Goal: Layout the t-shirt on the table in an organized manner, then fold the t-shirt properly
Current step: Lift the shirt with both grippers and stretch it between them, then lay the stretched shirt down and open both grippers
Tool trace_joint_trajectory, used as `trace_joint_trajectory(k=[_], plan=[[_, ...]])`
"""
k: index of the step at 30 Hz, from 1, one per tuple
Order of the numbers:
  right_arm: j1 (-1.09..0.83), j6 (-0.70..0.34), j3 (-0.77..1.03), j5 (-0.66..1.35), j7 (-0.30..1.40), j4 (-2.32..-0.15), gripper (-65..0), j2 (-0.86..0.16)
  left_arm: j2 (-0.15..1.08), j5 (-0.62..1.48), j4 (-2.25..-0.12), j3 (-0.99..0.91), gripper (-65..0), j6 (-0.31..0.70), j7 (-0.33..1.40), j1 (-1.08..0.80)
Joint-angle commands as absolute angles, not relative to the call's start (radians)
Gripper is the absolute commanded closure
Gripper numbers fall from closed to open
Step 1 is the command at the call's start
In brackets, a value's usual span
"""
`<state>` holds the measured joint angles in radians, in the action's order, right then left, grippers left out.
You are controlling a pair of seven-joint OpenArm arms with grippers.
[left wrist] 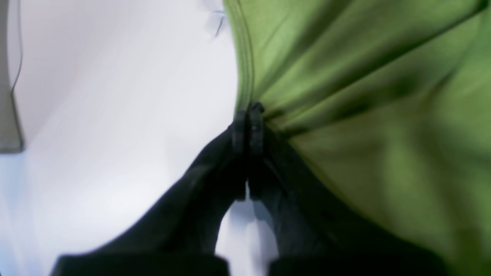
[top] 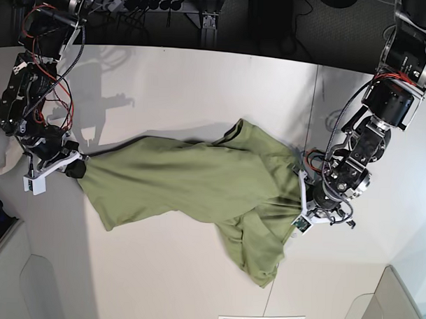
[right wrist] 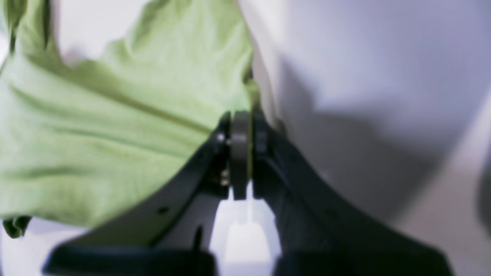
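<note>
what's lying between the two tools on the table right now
The t-shirt spans that whole stretch: the left tool pinches one edge, the right tool the other, over the table. The base view shows it best.

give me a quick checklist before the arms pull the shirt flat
1. Left gripper shut on the shirt: ok, jaws pinch a hemmed edge.
2. Right gripper shut on the shirt: ok, cloth sits between the pads.
3. Shirt stretched between both grippers: ok, the base view shows it spanning from one to the other.
4. Shirt flat on the table: not ok, a bunched fold hangs toward the near edge and creases run across it.
5. Which parts of the shirt are held: cannot tell, sleeves and hem are not clear.
6. Grips deep enough to hold: cannot tell, wrist views are blurred.
</note>
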<state>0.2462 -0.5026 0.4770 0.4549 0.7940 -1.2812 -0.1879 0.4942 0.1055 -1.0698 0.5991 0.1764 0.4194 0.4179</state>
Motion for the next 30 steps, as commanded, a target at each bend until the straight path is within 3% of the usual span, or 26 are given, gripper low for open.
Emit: trace_joint_trajectory(k=[1, 17, 21, 25, 30], plan=[[0.268, -0.505, 0.496, 0.475, 0.775, -1.301, 0.0, -0.205, 0.528, 0.091, -1.074, 0.593, 0.0, 0.159, 0.465, 0.422], [0.268, -0.53, 0.66, 0.529, 0.771, -1.301, 0.0, -0.205, 0.668, 0.13, -1.094, 0.593, 0.0, 0.162, 0.542, 0.31], [0.268, -0.566, 0.659, 0.642, 0.824, -1.301, 0.0, -0.203, 0.667, 0.159, -1.151, 0.592, -6.6, 0.173, 0.551, 0.31], [0.269, -0.589, 0.637, 0.767, 0.866, -1.301, -15.1, -0.198, 0.667, 0.169, -1.242, 0.592, -8.3, 0.173, 0.561, 0.31], [0.271, -0.608, 0.477, 0.834, 0.895, -1.317, -15.2, -0.171, 0.666, 0.229, -1.342, 0.593, -8.3, 0.173, 0.59, 0.31]])
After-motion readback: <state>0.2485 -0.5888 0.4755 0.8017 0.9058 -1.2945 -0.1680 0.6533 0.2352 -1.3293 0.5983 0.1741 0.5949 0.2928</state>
